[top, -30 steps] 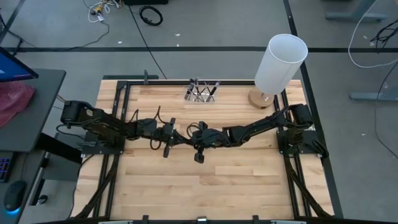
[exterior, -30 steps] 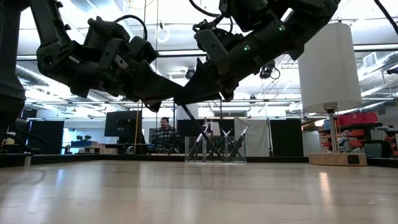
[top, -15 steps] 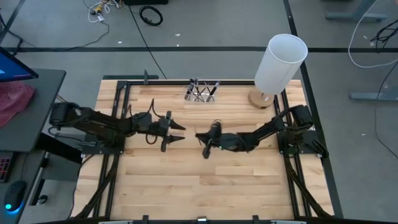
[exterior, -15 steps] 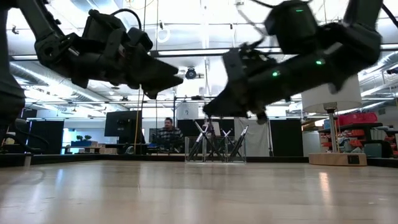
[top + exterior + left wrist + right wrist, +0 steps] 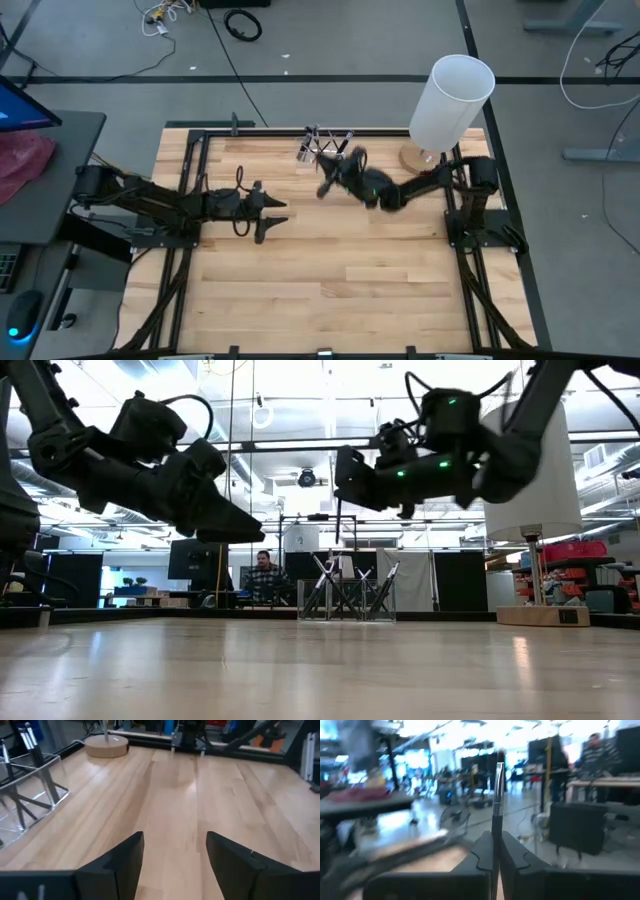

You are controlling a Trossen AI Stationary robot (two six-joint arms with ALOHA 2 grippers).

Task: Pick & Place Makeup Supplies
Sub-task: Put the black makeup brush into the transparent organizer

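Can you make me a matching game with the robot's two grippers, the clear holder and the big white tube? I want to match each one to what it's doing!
Things:
1. left gripper
2. right gripper
3. clear holder
4. white cylinder

States:
A. stands on a round wooden base at the table's far right corner
B. open, holding nothing, above bare wood
C. has dark brushes leaning inside it
D. pinches one thin brush between its fingers

Pairs: 1-B, 2-D, 3-C, 4-A

black-and-silver makeup brush, white cylinder
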